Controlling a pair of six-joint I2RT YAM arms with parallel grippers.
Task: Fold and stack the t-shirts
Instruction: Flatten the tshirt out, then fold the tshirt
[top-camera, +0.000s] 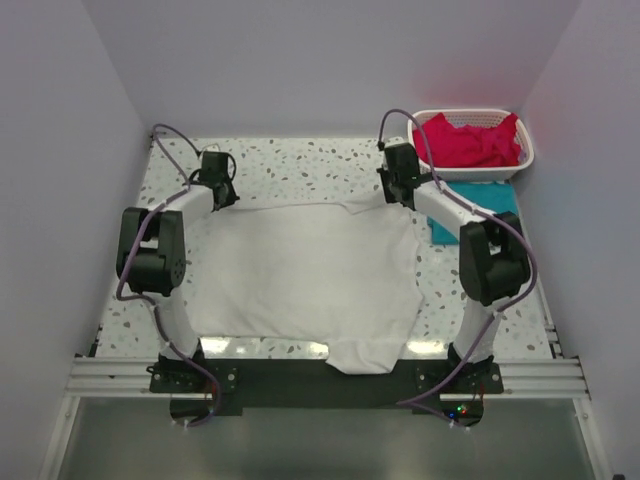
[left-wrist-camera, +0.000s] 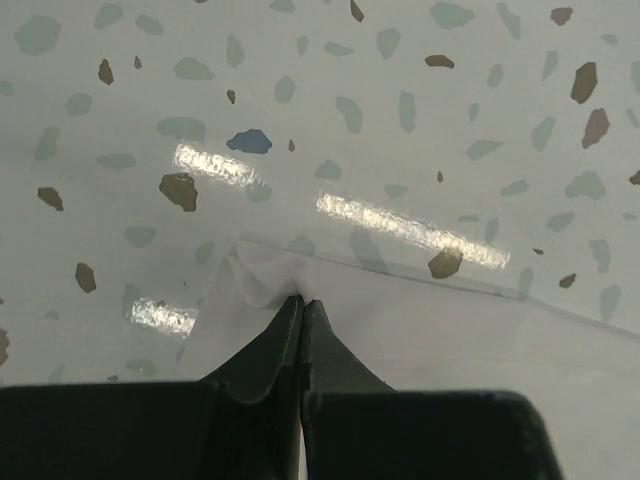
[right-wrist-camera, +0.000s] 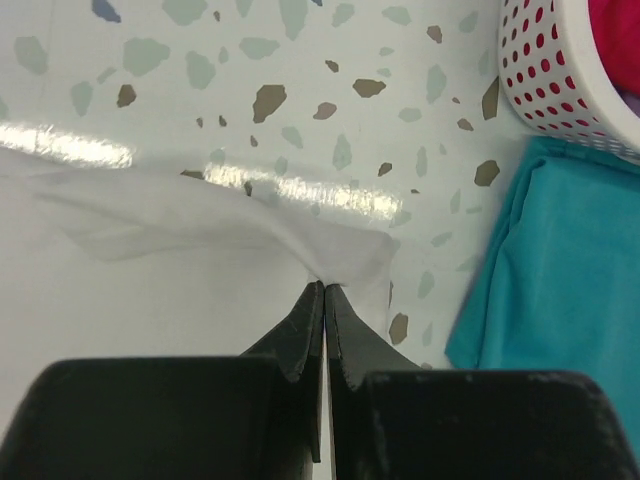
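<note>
Top external view: white t-shirt (top-camera: 300, 275) lies spread flat on table (top-camera: 300, 160) between 2 arms. Left gripper (left-wrist-camera: 302, 300) pinches far left corner, right gripper (right-wrist-camera: 325, 287) pinches far right corner. Both corners held so cloth can fold evenly, I think. Teal t-shirt (right-wrist-camera: 560, 260) waits beside basket (right-wrist-camera: 545, 70).

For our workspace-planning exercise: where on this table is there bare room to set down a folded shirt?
Bare terrazzo table lies beyond the white t-shirt, up to the far wall, and right of it near the front. Crowded: the far-right corner, with white lattice basket and teal t-shirt.
</note>
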